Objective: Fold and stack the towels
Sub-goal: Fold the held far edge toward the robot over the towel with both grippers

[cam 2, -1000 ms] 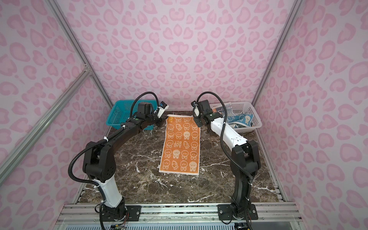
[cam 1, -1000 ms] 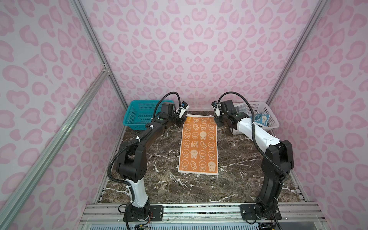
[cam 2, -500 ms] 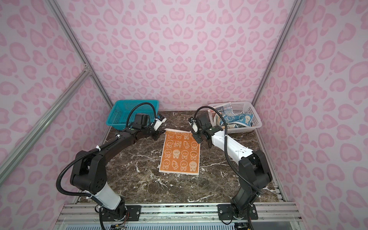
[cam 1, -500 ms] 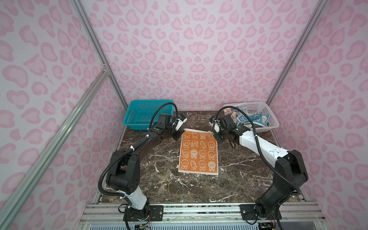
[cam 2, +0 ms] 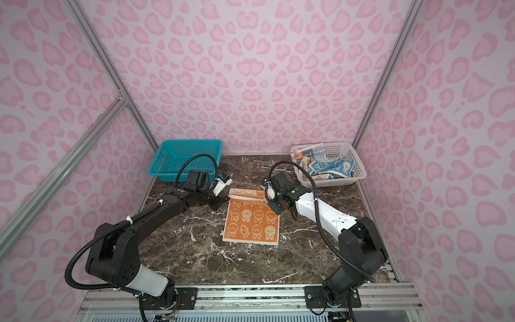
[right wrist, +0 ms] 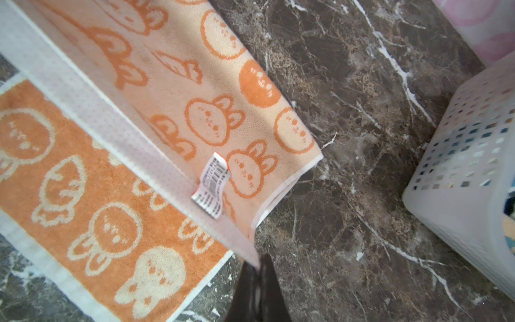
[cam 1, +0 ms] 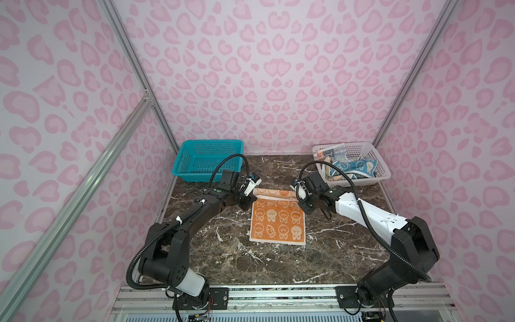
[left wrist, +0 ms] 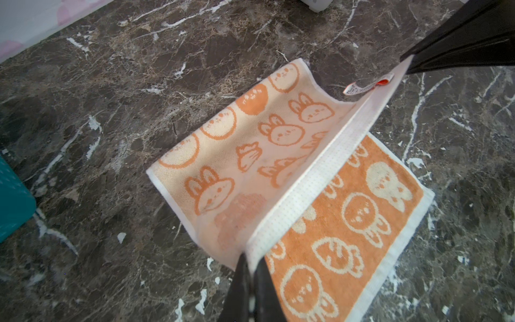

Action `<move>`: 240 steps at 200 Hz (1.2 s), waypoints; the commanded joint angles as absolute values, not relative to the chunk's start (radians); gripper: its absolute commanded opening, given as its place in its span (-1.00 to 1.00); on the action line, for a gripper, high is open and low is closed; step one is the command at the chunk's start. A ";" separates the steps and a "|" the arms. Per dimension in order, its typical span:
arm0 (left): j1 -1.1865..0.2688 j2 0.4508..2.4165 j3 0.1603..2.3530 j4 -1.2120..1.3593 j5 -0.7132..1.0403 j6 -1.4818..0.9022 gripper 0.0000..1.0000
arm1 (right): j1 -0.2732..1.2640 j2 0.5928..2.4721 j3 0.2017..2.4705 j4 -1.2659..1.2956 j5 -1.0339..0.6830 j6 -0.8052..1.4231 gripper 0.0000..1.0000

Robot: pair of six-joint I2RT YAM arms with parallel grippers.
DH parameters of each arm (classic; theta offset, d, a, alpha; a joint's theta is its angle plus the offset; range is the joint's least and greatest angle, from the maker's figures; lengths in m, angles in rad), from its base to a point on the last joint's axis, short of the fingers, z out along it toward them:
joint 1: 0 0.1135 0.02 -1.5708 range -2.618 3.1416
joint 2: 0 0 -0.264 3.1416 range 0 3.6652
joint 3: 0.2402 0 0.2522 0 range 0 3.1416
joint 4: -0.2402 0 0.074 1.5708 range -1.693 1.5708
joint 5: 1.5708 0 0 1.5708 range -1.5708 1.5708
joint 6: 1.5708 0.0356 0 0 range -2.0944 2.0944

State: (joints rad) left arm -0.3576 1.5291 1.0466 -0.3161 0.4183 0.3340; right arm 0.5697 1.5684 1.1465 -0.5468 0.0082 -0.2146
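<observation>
My left gripper (left wrist: 251,260) is clamped tight on one far corner of the orange terry towel with cream bunnies and carrots (cam 1: 277,225). My right gripper (right wrist: 257,266) pinches the other far corner just as firmly. Between them the white waffle-weave hem (left wrist: 315,181) runs taut and lifted, and the cloth curls over to show its paler cream reverse (the looped pile looks soft and slightly fuzzy). A small printed care label (right wrist: 213,185) hangs from the hem near my right fingers. The towel's near half lies flat on the dark brown marble-patterned tabletop (cam 1: 278,267), mid-table. A blue towel with white bunnies (cam 1: 348,166) sits crumpled in the white plastic mesh basket (cam 1: 362,181) at the far right. The teal plastic mesh basket (cam 1: 192,174) stands at the far left.
</observation>
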 commanded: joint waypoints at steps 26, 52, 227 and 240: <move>-0.383 1.511 1.014 -0.370 0.397 0.357 -0.94 | 0.612 1.515 1.056 -0.557 0.047 -0.219 -1.00; -0.393 1.499 0.992 -0.374 0.386 0.344 -0.94 | 0.634 1.496 1.027 -0.554 0.037 -0.218 -1.00; -0.426 1.452 0.922 -0.458 0.413 0.329 -0.94 | 0.716 1.495 0.955 -0.640 -0.025 -0.247 -1.00; -0.432 1.460 0.917 -0.477 0.423 0.332 -0.94 | 0.726 1.504 0.947 -0.655 -0.043 -0.260 -1.00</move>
State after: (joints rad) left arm -0.4232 1.4441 0.9253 -0.4240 0.4015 0.3325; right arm 0.7124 1.4868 0.9627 -0.6018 -0.0055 -0.2398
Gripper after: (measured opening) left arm 0.070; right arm 0.049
